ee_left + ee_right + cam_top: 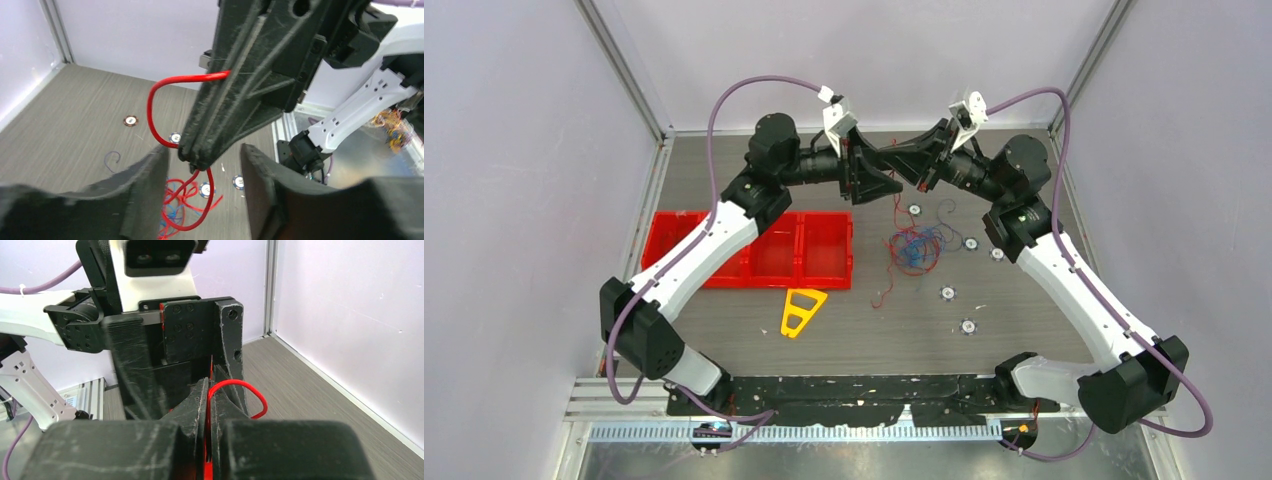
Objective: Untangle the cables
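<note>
Upper centre, our right fingers (196, 412) pinch a red cable (190, 78), our left fingers (145, 192) spread around them, above the tangled cables (914, 248).

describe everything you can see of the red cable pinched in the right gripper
The red cable is a thin, glossy, flexible wire. The right gripper is shut on it. It arches out of the jaws in a smooth loop, then hangs from their tip toward the red and blue tangle below, between the fingers of the open left gripper.
</note>
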`<state>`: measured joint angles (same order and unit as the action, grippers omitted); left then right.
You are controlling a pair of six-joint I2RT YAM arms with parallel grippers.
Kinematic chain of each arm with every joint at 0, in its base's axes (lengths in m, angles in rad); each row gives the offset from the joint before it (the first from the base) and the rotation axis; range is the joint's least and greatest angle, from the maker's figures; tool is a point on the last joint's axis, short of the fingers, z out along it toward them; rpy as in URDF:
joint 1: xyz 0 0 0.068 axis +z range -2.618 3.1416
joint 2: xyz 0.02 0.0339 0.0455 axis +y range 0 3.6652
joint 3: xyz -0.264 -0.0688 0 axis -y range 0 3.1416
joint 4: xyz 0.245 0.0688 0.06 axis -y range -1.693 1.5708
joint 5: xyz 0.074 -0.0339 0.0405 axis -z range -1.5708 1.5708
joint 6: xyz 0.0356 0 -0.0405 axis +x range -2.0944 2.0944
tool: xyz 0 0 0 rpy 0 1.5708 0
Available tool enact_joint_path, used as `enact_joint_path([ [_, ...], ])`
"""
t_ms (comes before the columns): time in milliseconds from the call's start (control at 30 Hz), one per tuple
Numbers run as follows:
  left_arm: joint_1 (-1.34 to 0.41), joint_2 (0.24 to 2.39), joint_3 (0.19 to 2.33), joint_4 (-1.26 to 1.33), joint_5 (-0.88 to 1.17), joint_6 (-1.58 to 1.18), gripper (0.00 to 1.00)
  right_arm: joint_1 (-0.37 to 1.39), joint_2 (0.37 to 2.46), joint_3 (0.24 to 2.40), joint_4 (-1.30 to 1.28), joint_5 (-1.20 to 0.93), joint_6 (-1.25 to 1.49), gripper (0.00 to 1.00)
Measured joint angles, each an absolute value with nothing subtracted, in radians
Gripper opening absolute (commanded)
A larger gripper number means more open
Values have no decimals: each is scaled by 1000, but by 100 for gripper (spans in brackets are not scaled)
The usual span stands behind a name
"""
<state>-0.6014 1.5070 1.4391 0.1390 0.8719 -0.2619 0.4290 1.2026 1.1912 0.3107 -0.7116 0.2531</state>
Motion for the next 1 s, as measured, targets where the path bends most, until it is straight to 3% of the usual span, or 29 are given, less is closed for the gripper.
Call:
enact_joint_path([
  [167,-614,1531,1467,139,807,-281,37,429,1205,1191,327,-700,272,5],
  [200,-615,1533,1470,138,798,-281,31,429,1205,1191,330,-700,274,5],
  [300,-621,1534,1472,137,770,-284,2,429,1205,1191,344,-696,290,8],
  [333,-622,1534,1472,137,762,-284,0,429,1205,1191,345,-694,293,14],
  [367,-622,1534,1472,136,758,-282,0,427,1205,1191,347,-691,295,19],
  [500,-601,1529,1472,120,745,-287,0,408,1203,1195,336,-698,304,72],
  [633,-522,1497,1472,83,731,-306,0,360,1195,1219,255,-723,293,92],
  [733,-471,1450,1478,27,721,-279,0,300,1169,1221,171,-750,271,99],
  [1000,-376,1374,1681,-164,733,-187,0,220,1107,1129,-79,-757,104,95],
])
